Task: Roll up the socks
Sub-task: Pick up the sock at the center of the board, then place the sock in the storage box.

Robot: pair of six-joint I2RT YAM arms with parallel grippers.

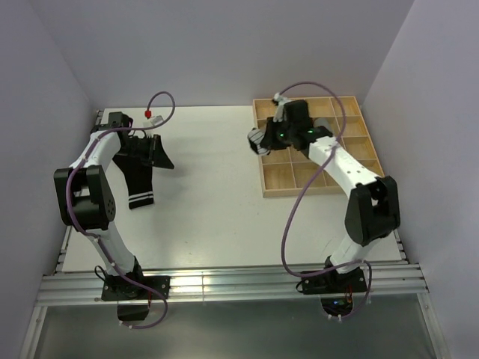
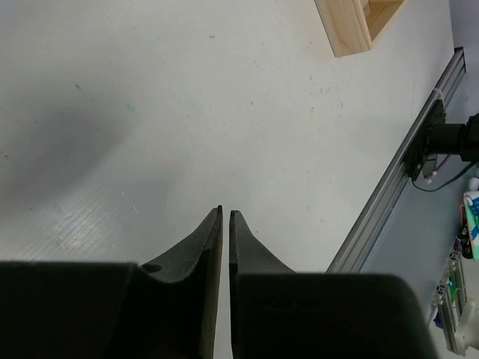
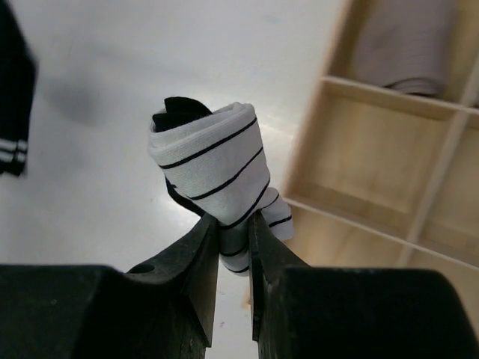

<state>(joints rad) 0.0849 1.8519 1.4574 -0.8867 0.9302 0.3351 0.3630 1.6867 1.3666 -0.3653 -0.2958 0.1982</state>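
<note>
Wht striped sock [image 3: 217,168] held, right end effector [image 3: 233,219].

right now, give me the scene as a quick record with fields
left fingers: nearly together, nothing between them, over bare table
right fingers: shut on rolled white sock, at left edge of tray
black sock: unrolled on table, by left arm
tray contents: grey socks in two cells
</note>
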